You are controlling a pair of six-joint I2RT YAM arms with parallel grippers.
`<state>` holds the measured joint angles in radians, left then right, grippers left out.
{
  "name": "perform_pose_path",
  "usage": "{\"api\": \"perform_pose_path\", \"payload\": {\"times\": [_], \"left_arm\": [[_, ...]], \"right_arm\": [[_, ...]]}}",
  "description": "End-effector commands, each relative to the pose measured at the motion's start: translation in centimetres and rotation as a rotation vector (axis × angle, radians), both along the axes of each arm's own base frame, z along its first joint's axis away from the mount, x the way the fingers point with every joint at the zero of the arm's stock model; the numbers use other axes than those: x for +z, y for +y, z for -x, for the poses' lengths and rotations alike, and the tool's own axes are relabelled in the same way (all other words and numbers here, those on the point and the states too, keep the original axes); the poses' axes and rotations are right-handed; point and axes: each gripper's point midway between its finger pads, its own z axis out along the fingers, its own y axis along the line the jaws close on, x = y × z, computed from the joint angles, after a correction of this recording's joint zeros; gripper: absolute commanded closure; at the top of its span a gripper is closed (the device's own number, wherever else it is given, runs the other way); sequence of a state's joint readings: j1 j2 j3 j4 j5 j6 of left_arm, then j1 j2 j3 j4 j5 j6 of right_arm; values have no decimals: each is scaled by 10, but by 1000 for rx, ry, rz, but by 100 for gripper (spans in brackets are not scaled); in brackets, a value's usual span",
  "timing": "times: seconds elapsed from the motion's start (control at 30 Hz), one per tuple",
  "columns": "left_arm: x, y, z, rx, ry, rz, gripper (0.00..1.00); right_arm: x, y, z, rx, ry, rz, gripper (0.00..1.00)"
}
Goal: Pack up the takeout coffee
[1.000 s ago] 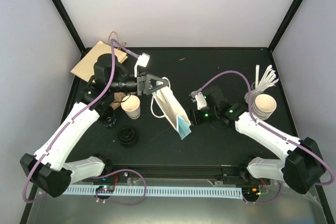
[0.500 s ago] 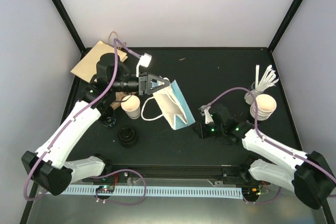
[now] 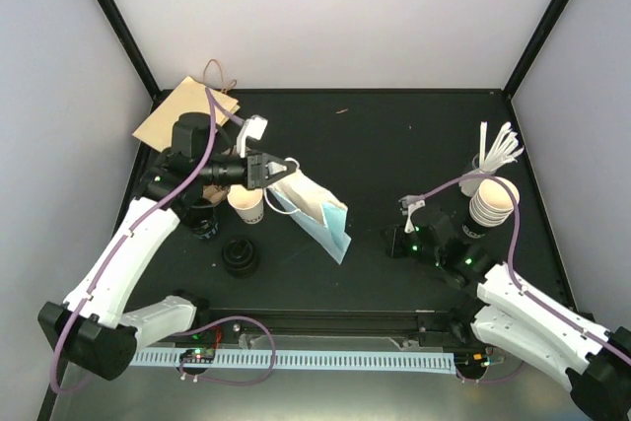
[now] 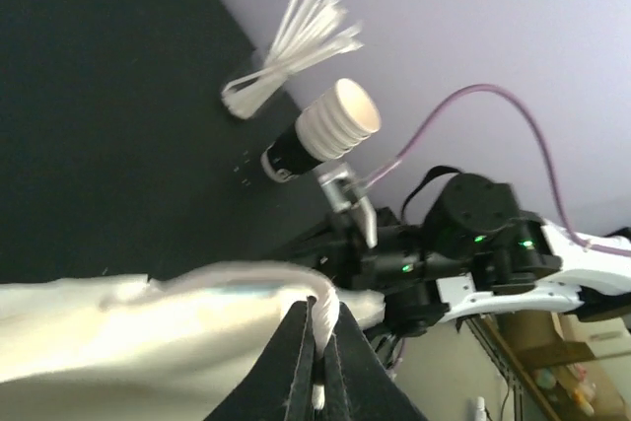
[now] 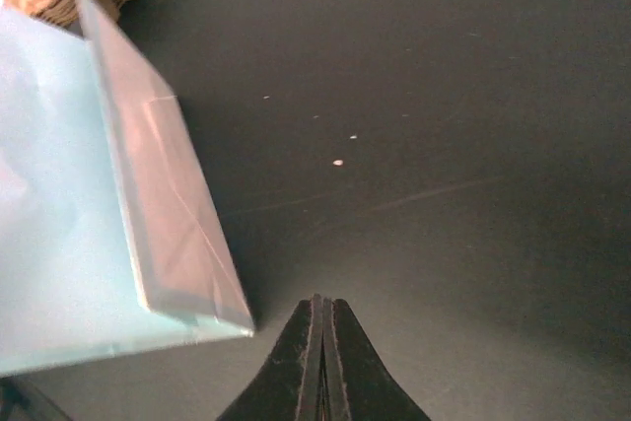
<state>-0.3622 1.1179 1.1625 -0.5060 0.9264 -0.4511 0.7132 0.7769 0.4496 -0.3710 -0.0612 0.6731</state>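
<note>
My left gripper (image 3: 280,168) is shut on the white handle (image 4: 330,298) of a white and light-blue paper bag (image 3: 317,212). The bag hangs tilted from the gripper, with its bottom corner toward the table's front. The takeout coffee (image 3: 246,202) is a single small white paper cup. It stands just left of the bag under my left wrist, and its top shows tan with no lid on it. My right gripper (image 3: 394,241) is shut on nothing, low over the table and well right of the bag. The bag's blue side (image 5: 79,234) fills the left of the right wrist view.
A stack of white cups (image 3: 493,200) and a bundle of white sticks (image 3: 499,148) stand at the right edge. Black lids (image 3: 240,258) are piled in front of the single cup. Flat brown bags (image 3: 182,115) lie at the back left corner.
My right gripper has shut and pulled back right and toward the front, away from the bag. My left gripper has shifted left with the handle, and the bag has swung and tilted.
</note>
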Motion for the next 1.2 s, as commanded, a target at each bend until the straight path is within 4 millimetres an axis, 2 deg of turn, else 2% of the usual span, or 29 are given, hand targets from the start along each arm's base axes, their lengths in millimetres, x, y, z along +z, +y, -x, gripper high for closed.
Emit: {"api": "perform_pose_path", "payload": {"times": [0.0, 0.13, 0.23, 0.33, 0.47, 0.57, 0.87, 1.0, 1.17], "left_arm": [[-35, 19, 8, 57, 51, -87, 99], [-62, 12, 22, -29, 132, -58, 98], [-69, 9, 28, -89, 172, -58, 98], [-62, 8, 29, -109, 172, -74, 98], [-42, 6, 31, -129, 124, -51, 98], [-36, 6, 38, -149, 103, -36, 99], [-31, 5, 58, -218, 72, -19, 98], [-31, 6, 60, -209, 68, -31, 98], [-36, 12, 58, -161, 70, -88, 98]], "right_arm": [[-9, -20, -2, -104, 3, 44, 97], [-14, -16, 1, -75, 28, 53, 97], [-14, -2, 5, 7, 38, 31, 90], [-5, 9, 2, 64, 12, 22, 85], [14, 35, 2, 243, -25, 30, 74], [25, 50, -4, 328, -18, 62, 71], [26, 84, -9, 444, 55, 25, 68], [15, 91, -4, 480, 109, 32, 59], [-3, 95, 11, 502, 133, 107, 56]]}}
